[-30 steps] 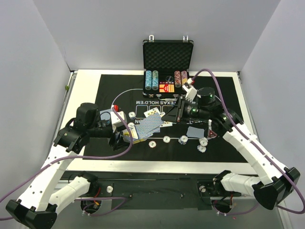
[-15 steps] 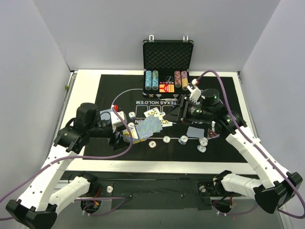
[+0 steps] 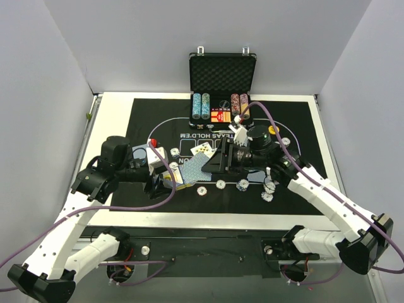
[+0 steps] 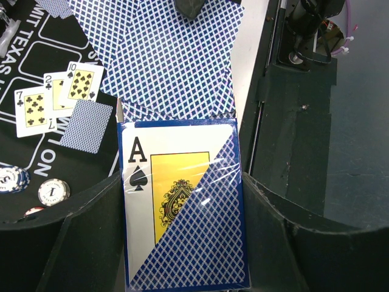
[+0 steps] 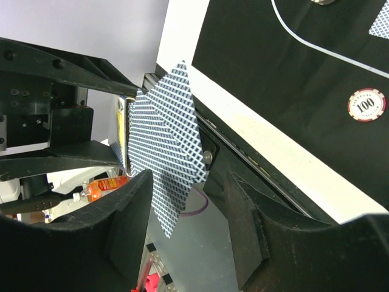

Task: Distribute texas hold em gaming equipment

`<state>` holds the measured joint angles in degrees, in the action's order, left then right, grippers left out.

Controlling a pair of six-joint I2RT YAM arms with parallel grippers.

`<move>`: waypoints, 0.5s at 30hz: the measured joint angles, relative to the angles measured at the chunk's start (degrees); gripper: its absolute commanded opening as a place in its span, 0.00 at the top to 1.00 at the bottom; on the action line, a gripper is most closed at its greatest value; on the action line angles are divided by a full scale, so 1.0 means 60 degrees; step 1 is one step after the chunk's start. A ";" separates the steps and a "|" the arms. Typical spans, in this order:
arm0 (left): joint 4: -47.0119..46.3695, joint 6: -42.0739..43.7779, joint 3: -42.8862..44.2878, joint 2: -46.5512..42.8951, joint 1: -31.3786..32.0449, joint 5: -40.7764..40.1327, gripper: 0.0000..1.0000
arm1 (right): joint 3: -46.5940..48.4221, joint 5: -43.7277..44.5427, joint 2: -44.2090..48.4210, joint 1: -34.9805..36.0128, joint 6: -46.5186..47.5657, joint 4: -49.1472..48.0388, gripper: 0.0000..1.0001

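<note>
Two end effectors. My left end effector (image 4: 182, 243) is clamped on a cellophane-wrapped card pack (image 4: 176, 182) with the ace of spades on its face. Blue-backed cards (image 4: 170, 55) fan from the pack's top. My right end effector (image 5: 188, 207) stands open, jaws on either side of the fan's corner. Past them, three face-up cards (image 4: 58, 97) and chips (image 4: 53, 191) lie on the black mat (image 5: 292, 73). The white desk (image 5: 255, 131) strip borders the mat.

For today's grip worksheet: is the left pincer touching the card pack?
Touching. Left wrist view: the left pincer presses the card pack on two sides.
</note>
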<state>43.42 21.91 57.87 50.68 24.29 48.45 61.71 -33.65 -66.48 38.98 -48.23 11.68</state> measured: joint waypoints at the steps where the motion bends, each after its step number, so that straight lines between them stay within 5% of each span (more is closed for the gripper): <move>1: 0.0000 -0.0011 0.0000 0.0000 0.0000 0.0000 1.00 | -0.0080 0.0025 -0.0004 0.0062 -0.0040 -0.0036 0.54; 15: 0.0000 -0.0018 0.0000 0.0000 0.0000 -0.0004 1.00 | -0.0637 0.0244 0.0364 0.0076 -0.0565 -0.0361 0.71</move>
<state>43.42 21.80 57.87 50.68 24.29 48.42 57.89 -32.18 -64.29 39.44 -51.62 9.52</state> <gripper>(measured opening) 0.747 0.340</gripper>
